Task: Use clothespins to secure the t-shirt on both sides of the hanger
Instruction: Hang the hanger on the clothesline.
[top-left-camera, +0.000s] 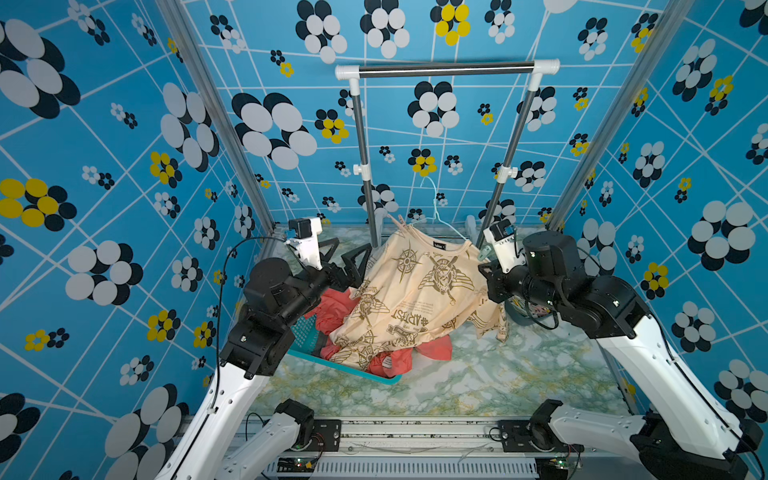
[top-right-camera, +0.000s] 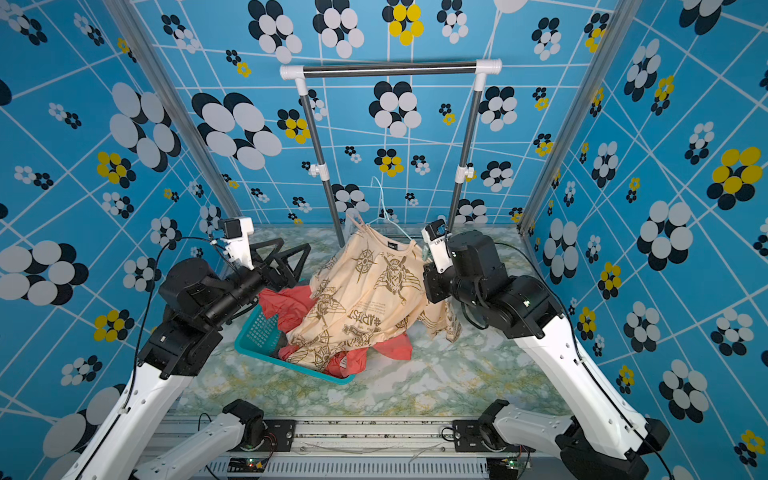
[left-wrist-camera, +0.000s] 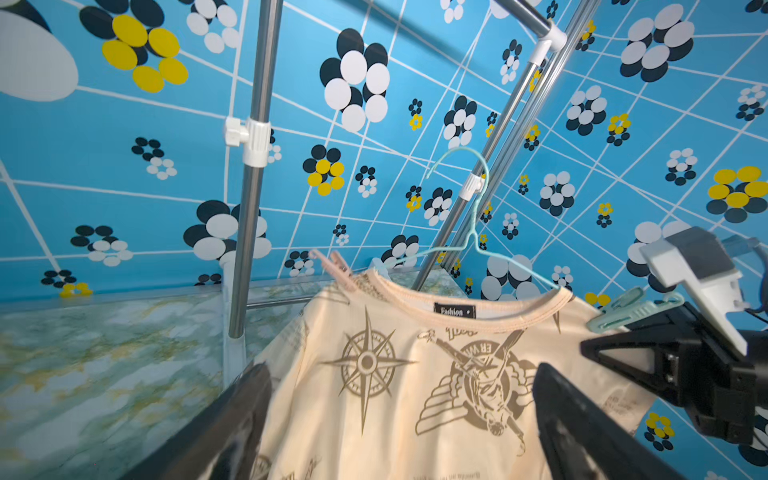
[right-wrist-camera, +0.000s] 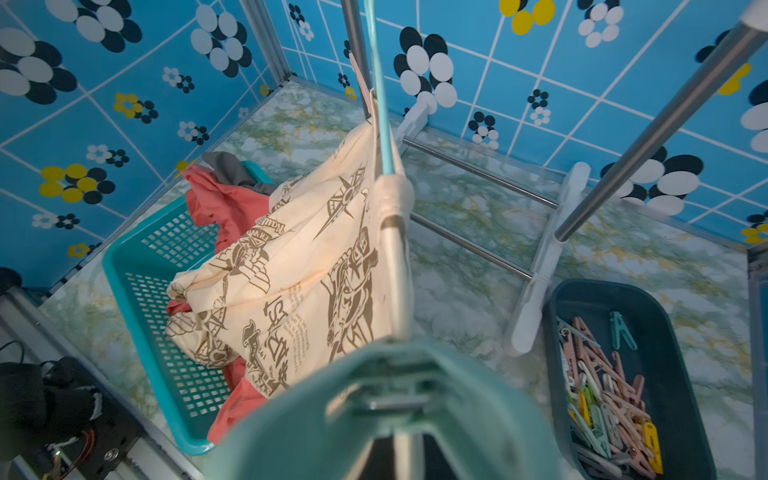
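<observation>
A cream t-shirt (top-left-camera: 415, 286) with brown prints hangs on a pale blue wire hanger (left-wrist-camera: 478, 232) in the middle of both top views. A beige-pink clothespin (left-wrist-camera: 336, 266) is clipped on the shoulder nearer the left arm. My left gripper (top-left-camera: 347, 255) stands wide open beside that shoulder, and its fingers (left-wrist-camera: 232, 415) hold nothing. My right gripper (top-left-camera: 484, 266) is shut on a mint green clothespin (right-wrist-camera: 395, 407). The clip's mouth sits at the other shoulder (right-wrist-camera: 392, 195). Whether it bites the cloth I cannot tell.
A teal basket (top-left-camera: 303, 332) with red clothes (top-left-camera: 332, 307) lies under the shirt's hem. A dark tray (right-wrist-camera: 665, 324) of several clothespins sits by the right arm. The steel rack (top-left-camera: 446, 68) stands behind, its posts close to both grippers.
</observation>
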